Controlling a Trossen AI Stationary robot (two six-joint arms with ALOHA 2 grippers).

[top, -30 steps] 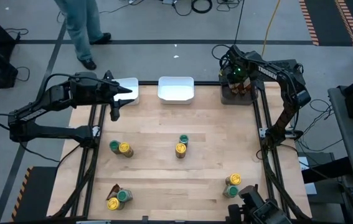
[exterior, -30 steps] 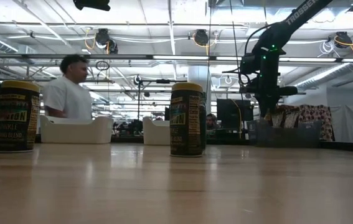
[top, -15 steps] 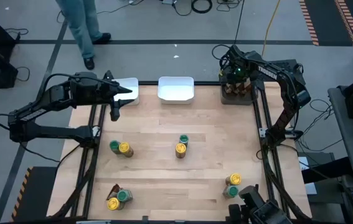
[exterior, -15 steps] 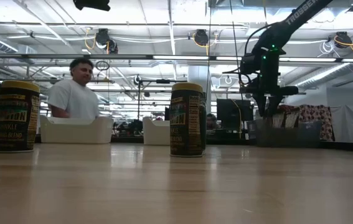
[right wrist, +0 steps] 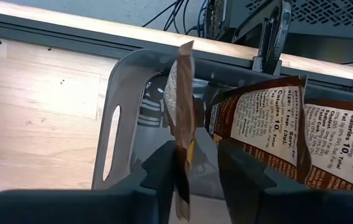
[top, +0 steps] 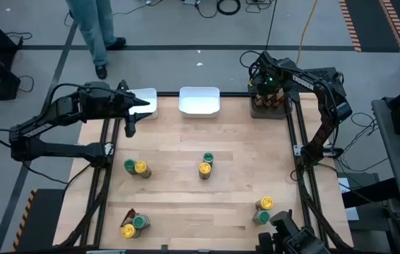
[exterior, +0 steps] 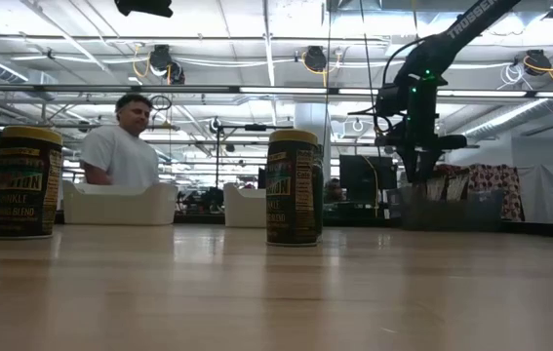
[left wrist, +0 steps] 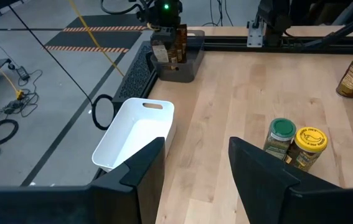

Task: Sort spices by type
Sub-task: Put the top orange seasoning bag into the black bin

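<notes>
Light wooden desk (top: 185, 197), plank grain, fills the middle of the high view. Left arm waits at the far left corner; left gripper (top: 130, 125) hangs over the desk edge beside a white tray (top: 145, 103), jaws apart, nothing between them. Second white tray (top: 199, 101), smooth plastic with rounded corners, sits at the far edge centre. Right gripper (top: 269, 90) is over a grey bin (right wrist: 123, 106) at the far right corner; the arm covers most of the bin from above. In the right wrist view a thin brown packet (right wrist: 181, 118) stands edge-on between the jaws, which sit slightly apart; cannot tell if they pinch it. Other brown packets (right wrist: 269, 134) with printed labels lean in the bin, cut off by the frame. Round jars stand in pairs: green-lid jar (top: 129, 166) touching yellow-lid jar (top: 141, 168) at left; centre pair (top: 205, 165); near-right pair (top: 262, 210); near-left cluster (top: 133, 224) with a brown packet partly hidden behind it. Low view shows a jar (exterior: 292, 187) close up, label text unreadable. A person (exterior: 120, 148) stands beyond the desk.
</notes>
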